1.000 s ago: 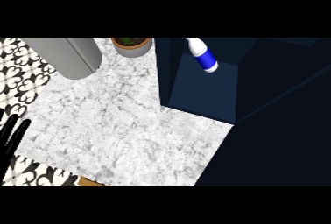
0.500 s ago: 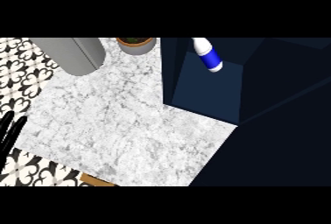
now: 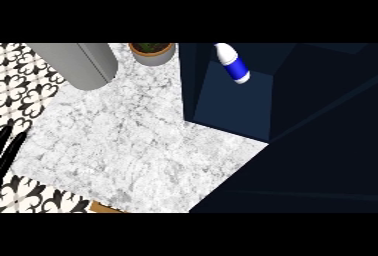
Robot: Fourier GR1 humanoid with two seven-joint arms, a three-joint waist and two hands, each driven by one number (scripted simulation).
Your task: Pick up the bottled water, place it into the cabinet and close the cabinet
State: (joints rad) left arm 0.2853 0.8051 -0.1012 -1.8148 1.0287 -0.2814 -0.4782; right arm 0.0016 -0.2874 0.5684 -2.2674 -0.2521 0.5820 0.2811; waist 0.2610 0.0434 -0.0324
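Observation:
The bottled water point(image 3: 232, 65), white with a blue label, shows tilted at the top of the view, against the lighter blue panel of the dark blue cabinet point(image 3: 236, 107). No hand touches it. Only the straight black fingers of my left hand point(image 3: 10, 146) show, at the left edge over the counter's rim, far from the bottle. They hold nothing. My right hand is out of view. Whether the cabinet's door is open or closed is not clear from this angle.
The white marble counter point(image 3: 133, 145) fills the middle. A potted plant point(image 3: 153, 53) stands at its far edge beside the cabinet. A grey rounded shape point(image 3: 77, 62) lies at the top left. Patterned black-and-white floor point(image 3: 18, 82) shows past the counter's left edge.
The whole view has swayed a little right and back. The bottle keeps its place against the cabinet. My left hand's fingers stay at the left edge.

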